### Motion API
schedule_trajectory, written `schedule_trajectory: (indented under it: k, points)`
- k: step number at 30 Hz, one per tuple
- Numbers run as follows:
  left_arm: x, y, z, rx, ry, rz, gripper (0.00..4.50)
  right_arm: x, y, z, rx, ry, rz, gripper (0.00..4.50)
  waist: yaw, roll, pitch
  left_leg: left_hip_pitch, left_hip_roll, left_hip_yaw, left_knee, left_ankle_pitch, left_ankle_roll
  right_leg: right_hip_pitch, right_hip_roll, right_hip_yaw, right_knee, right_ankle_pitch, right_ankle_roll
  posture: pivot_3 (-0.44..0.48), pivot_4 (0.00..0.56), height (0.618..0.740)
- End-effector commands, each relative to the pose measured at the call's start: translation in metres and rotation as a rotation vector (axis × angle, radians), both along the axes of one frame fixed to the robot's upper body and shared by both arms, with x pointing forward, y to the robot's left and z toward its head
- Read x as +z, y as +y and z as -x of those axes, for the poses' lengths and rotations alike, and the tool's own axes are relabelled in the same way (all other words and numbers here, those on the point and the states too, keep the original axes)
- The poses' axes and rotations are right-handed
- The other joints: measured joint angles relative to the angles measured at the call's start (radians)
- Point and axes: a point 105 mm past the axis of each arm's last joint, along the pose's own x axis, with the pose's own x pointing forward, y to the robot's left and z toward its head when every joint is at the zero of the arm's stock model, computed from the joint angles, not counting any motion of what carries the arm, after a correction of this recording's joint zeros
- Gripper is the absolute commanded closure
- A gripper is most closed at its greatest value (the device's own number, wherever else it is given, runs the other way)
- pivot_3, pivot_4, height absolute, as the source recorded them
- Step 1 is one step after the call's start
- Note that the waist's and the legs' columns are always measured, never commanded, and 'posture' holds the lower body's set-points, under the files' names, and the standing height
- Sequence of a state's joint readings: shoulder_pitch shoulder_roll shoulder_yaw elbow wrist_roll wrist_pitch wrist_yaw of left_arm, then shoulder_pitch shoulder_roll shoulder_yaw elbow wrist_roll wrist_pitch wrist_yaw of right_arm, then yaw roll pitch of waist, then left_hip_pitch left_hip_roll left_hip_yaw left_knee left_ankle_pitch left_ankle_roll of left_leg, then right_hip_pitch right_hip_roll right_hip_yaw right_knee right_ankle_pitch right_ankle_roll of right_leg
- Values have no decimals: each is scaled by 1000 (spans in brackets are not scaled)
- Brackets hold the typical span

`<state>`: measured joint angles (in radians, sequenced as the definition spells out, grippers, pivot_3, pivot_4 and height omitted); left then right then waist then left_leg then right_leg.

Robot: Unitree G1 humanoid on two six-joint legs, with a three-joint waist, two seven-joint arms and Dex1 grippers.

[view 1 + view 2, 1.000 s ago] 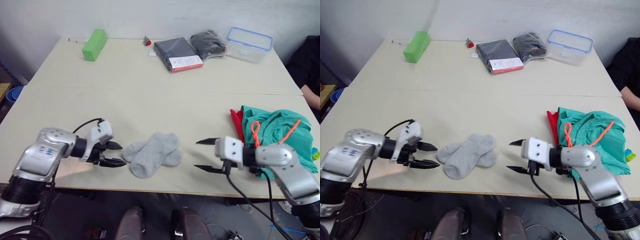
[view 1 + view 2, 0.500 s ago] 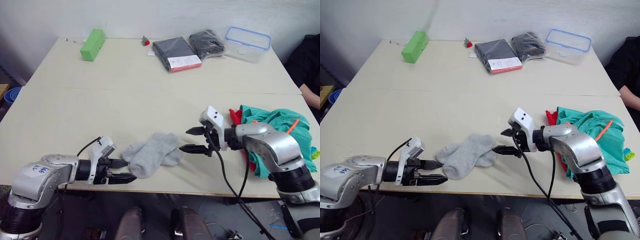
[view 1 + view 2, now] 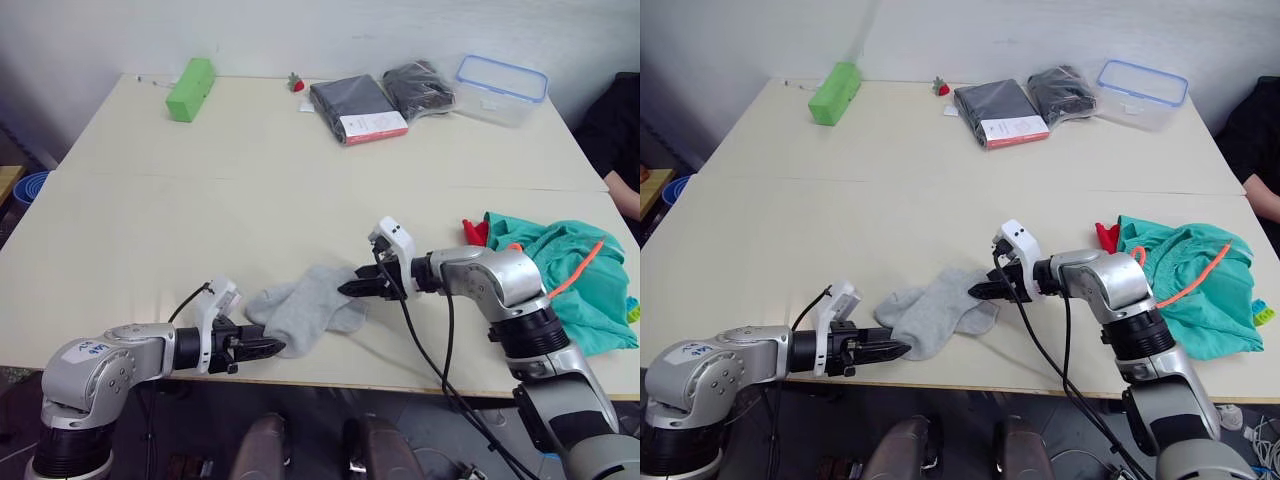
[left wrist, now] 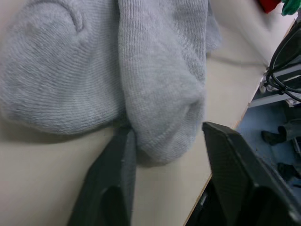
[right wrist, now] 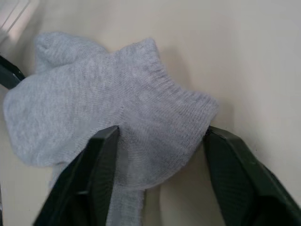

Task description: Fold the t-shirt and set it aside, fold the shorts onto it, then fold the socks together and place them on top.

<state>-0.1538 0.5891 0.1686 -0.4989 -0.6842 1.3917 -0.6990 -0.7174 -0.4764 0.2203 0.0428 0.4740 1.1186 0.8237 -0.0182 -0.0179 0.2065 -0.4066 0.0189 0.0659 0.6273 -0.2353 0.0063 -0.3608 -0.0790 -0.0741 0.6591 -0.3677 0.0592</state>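
Observation:
The grey socks (image 3: 310, 305) lie overlapped near the table's front edge. My left gripper (image 3: 270, 348) reaches in low from the front left. In the left wrist view its fingers (image 4: 120, 160) stand open either side of one sock's toe (image 4: 164, 103). My right gripper (image 3: 350, 289) comes from the right, and its fingers (image 5: 101, 160) close on the cuff (image 5: 160, 117) of the top sock. The teal shorts (image 3: 560, 285) with an orange drawstring lie bunched at the right edge. A sliver of the red t-shirt (image 3: 473, 232) shows beneath them.
At the back of the table (image 3: 250, 190) stand a lime-green block (image 3: 189, 88), two dark packaged garments (image 3: 357, 108), a clear box with a blue rim (image 3: 502, 88) and a small red item (image 3: 294, 82). A person (image 3: 620, 130) sits at the far right.
Both arms moved inward to the socks, the left along the front edge, the right from beside the shorts. Both grippers narrowed from wide open around the socks' ends.

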Motion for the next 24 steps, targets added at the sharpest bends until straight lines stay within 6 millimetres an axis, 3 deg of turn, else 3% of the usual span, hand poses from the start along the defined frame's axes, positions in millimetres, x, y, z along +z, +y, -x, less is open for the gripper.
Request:
schedule_trajectory:
  k: [1,5,11,18,24]
  points:
    - [1,-8,5,-34,14,29,3398,15,0,-2,-11,-24,-50,3131,-4,0,0,0,0,0,0,0,0,0,0,0,0,0,0,0,150,740]
    - [1,-11,6,-44,14,39,4500,18,-2,-1,-7,-42,-59,4468,-8,0,0,0,0,0,0,0,0,0,0,0,0,0,0,0,150,740]
    - [19,-13,10,-95,-21,67,4500,45,-8,11,6,-107,-149,4468,-8,0,0,0,0,0,-1,0,0,-1,0,0,0,0,0,0,150,740]
    - [36,-13,16,-181,-46,63,4500,52,-12,23,-2,-136,-183,4468,-9,0,0,0,0,0,-4,0,-1,-1,0,0,-2,0,0,0,150,740]
    - [66,10,8,-281,-85,-27,4500,60,-23,44,-25,-157,-187,4468,-8,0,0,0,0,1,-6,2,-4,-3,0,1,-2,0,0,0,150,740]
